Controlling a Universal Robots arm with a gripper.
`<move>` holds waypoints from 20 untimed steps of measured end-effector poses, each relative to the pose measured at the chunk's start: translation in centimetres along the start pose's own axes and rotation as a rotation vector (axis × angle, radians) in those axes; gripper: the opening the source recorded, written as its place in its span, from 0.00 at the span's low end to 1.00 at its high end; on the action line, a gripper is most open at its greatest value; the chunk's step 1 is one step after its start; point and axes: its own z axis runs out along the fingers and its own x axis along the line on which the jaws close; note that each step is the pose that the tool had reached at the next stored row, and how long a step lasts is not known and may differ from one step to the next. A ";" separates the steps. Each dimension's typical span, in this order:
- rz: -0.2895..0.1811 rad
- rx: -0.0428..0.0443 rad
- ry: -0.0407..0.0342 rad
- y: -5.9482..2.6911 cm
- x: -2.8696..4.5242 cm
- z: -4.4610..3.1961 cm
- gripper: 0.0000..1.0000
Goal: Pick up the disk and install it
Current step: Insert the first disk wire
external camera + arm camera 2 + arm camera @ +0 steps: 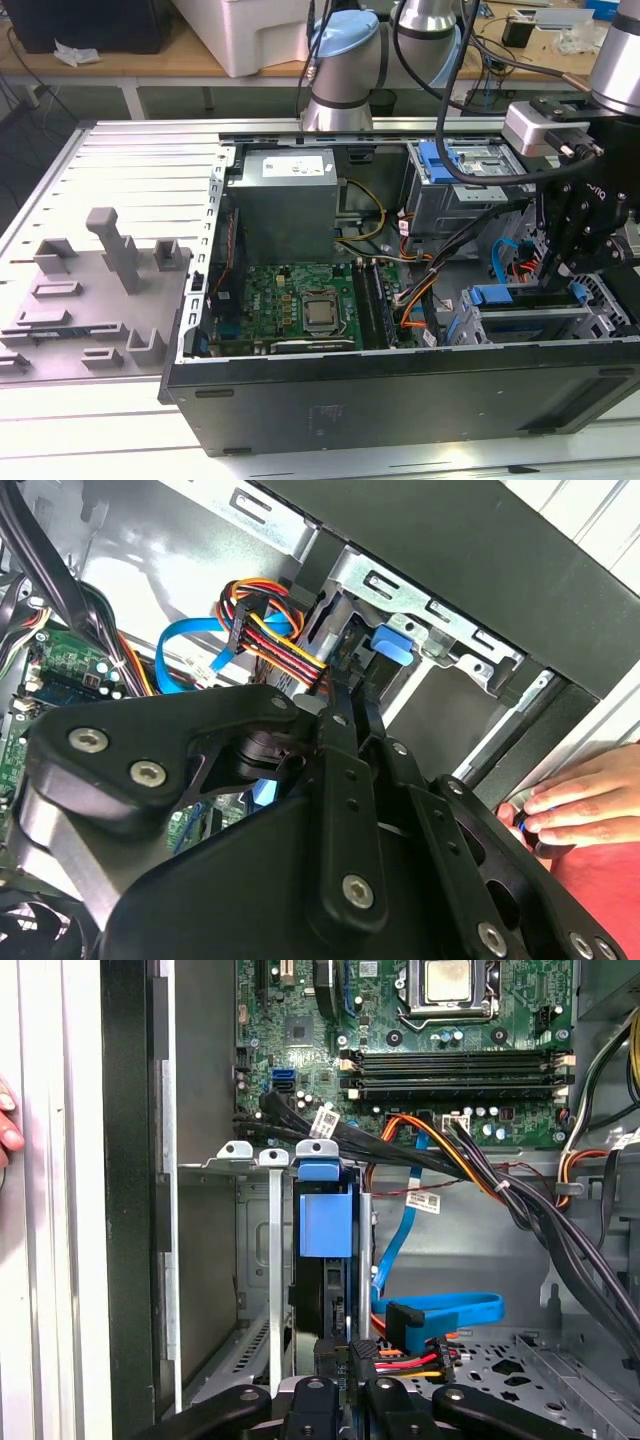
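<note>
Behind me a lab bench holds boxes and loose cables, and below it a grey slatted worktop (130, 160) carries an open black computer case (400, 400) lying on its side. Grey foam-like fixture blocks (110, 260) sit on the worktop, well apart from my claw (556, 262), on the far side of the case.

I am reaching down into the case's corner, over the grey metal drive cage (530, 322). My claw's fingers (345, 715) are together, pinched on the disk (322, 1260), which stands on edge in one slot of the cage directly beneath my claw. In the first wrist view its blue end handle points away from me, toward the green motherboard (440, 1030), and the dark body of the disk runs back from the handle to my fingertips. An empty slot with a silver rail lies just beside it, toward the case wall.

Beside my claw, a bundle of red, yellow and black power wires (405, 1365) ends in a black plug near my fingers, and a flat blue data cable (450, 1310) loops just past it. A second drive cage with a blue plastic bracket (440, 160) on top sits farther off inside the case, next to the grey power supply (285, 200).

A person's hand (585, 800) rests outside the case wall, near my claw's body.
</note>
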 end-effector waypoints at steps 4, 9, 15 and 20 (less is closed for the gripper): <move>0.000 0.0000 -0.0001 0.00 -0.01 0.02 0.17; 0.000 0.0000 -0.0002 0.00 -0.01 0.06 0.17; 0.000 0.0000 0.0000 0.01 -0.03 0.21 0.17; 0.000 0.0000 -0.0002 0.01 -0.03 0.24 0.17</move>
